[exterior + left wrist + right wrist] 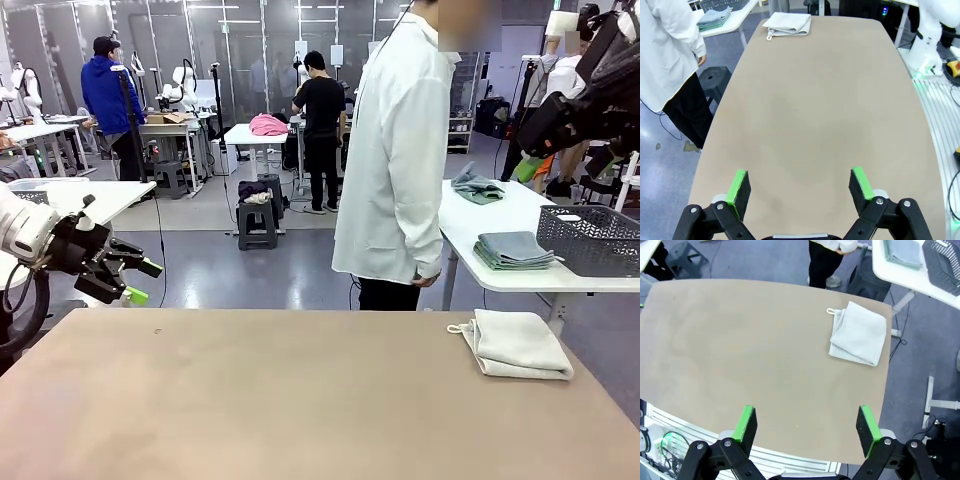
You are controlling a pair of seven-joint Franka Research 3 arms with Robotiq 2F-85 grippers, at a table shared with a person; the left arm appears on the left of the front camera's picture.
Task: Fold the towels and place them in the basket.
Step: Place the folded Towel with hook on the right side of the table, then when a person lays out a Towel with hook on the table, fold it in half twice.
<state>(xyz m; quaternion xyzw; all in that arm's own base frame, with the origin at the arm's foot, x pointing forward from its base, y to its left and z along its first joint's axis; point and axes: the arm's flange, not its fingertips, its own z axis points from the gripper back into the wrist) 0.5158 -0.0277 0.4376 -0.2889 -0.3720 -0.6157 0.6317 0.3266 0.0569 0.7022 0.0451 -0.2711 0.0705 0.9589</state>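
The off-white towel (pixel 515 343) lies on the surface (pixel 300 400) at about 2 o'clock from its middle, near the far right corner. It is already doubled over, with its loop (pixel 455 328) at the corner pointing toward the centre. It should be light, soft and limp: it will sag from any single pinch and the layers may slide apart. The best hold is likely a pinch through all the layers at an edge or corner, with the other hand taking the opposite corner.

Both hands are empty with jaws wide apart. The left hand (pixel 135 282) hangs off the surface at 9 o'clock, well away from the towel. The right hand (pixel 807 427) hovers high over the near edge.

A mesh basket (pixel 590 240) sits on a white side table (pixel 480 215) at 2 o'clock beyond the towel, probably the one meant. Folded cloths (pixel 512 250) lie just beside it. A person (pixel 395 150) in a white coat stands at 12 o'clock between surface and side table, close to any carry path.
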